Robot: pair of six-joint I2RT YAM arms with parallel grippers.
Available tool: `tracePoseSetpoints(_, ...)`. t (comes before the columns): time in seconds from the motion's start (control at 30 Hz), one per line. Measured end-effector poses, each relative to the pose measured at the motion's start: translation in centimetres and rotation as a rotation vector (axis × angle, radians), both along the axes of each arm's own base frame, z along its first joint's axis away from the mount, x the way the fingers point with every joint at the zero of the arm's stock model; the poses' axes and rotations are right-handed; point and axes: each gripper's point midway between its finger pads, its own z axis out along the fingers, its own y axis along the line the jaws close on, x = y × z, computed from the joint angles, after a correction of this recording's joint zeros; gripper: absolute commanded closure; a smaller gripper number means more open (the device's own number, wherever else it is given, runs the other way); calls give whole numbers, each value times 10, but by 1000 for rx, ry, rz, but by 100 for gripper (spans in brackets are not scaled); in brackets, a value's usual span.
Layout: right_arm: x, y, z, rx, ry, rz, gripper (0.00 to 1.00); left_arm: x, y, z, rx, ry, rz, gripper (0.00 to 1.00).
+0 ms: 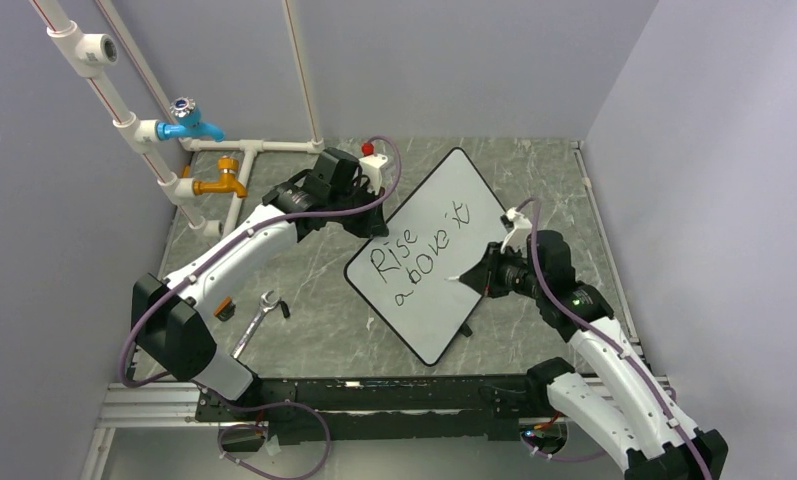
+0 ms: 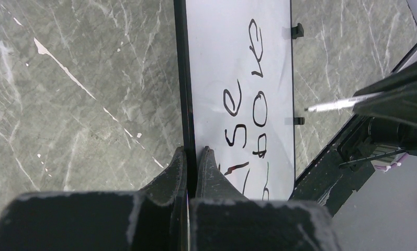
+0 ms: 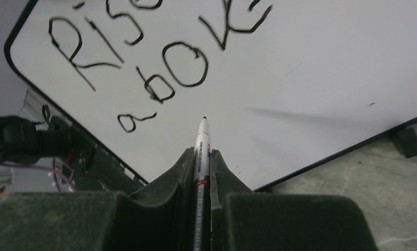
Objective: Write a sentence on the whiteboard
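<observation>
Near side: right gripper (image 3: 202, 155) clenched on a marker (image 3: 202, 137), tip over blank board just below "above"; can't tell if it touches. The whiteboard (image 1: 426, 322) is held tilted over the table (image 1: 304, 300), turned cornerwise, between both arms. The sentence (image 1: 404, 262) reads "Rise above it", two slanted lines. Farther back, left gripper (image 2: 191, 157) is pinched on the board's black rim beside "Rise". A wrench (image 1: 257, 318) lies well left.

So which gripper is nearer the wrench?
Left. The left gripper clamps the whiteboard edge beyond the wrench; the right gripper, holding a marker, is over its far side.
</observation>
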Motion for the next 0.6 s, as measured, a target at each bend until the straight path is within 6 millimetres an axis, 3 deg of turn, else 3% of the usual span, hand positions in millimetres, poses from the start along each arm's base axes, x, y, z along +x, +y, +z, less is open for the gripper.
tracePoseSetpoints(0.23, -29, 25, -18, -33, 38, 115, 100, 1, 0, 0, -9, 4, -2, 100)
tracePoseSetpoints(0.6, -54, 34, -32, -27, 33, 171, 100, 5, 3, -4, -19, 30, -2, 100)
